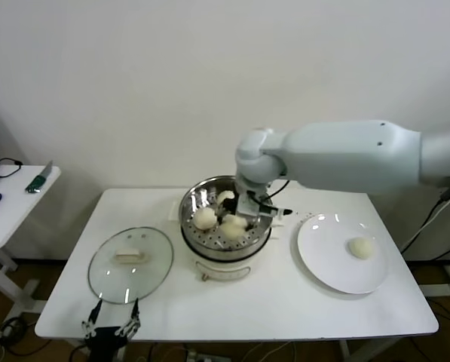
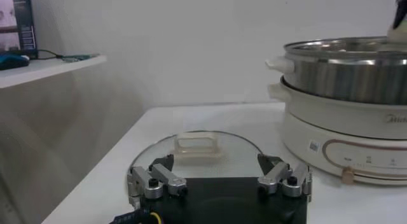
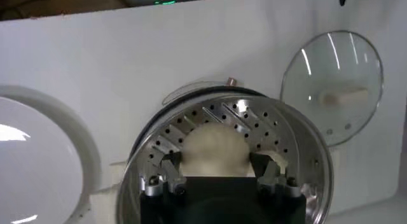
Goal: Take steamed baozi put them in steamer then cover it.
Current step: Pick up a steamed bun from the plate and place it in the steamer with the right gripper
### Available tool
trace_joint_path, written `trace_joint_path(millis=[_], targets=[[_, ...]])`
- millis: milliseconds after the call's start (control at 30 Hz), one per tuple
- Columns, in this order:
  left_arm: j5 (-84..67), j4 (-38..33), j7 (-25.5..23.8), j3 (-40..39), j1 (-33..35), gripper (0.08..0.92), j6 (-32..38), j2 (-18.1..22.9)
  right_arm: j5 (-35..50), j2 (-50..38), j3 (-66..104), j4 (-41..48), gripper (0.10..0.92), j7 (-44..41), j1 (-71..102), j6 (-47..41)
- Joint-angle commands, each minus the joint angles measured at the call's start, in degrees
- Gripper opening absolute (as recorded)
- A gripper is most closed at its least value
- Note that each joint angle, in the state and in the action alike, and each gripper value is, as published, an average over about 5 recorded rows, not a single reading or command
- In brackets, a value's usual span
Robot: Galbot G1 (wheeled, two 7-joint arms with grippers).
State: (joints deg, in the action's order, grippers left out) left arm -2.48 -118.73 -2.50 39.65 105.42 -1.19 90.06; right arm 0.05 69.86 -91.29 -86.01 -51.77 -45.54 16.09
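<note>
At the near edge of the white counter, the left gripper hangs idle with its fingers spread wide, just in front of the cover, which lies flat on the counter with its cream handle up. Farther back, at the middle of the counter, stands the steamer on its cream pot base. Inside the basket the right gripper straddles one baozi with its open fingers, low over the perforated bottom. Two other baozi rest in the basket beside it. To the robot's right, a white plate carries a single baozi, well apart from the steamer.
</note>
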Motion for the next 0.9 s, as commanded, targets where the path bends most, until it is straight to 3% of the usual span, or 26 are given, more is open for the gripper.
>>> trace_joint_path(millis=[33, 667, 900], targets=[[0.01, 0.06, 0.0, -0.12, 0.09, 0.823, 0.12, -0.05, -4.74, 3.62, 0.0, 4.13, 0.721, 1.67, 5.44, 0.89], [0.3, 0.31, 0.26, -0.48, 0.23, 0.823, 0.69, 0.03, -4.18, 4.53, -0.24, 6.33, 0.721, 5.11, 7.74, -0.01], [0.54, 0.21, 0.29, -0.7, 0.39, 0.823, 0.82, 0.19, -3.64, 3.92, 0.01, 6.11, 0.81, 6.08, 7.06, -0.08]])
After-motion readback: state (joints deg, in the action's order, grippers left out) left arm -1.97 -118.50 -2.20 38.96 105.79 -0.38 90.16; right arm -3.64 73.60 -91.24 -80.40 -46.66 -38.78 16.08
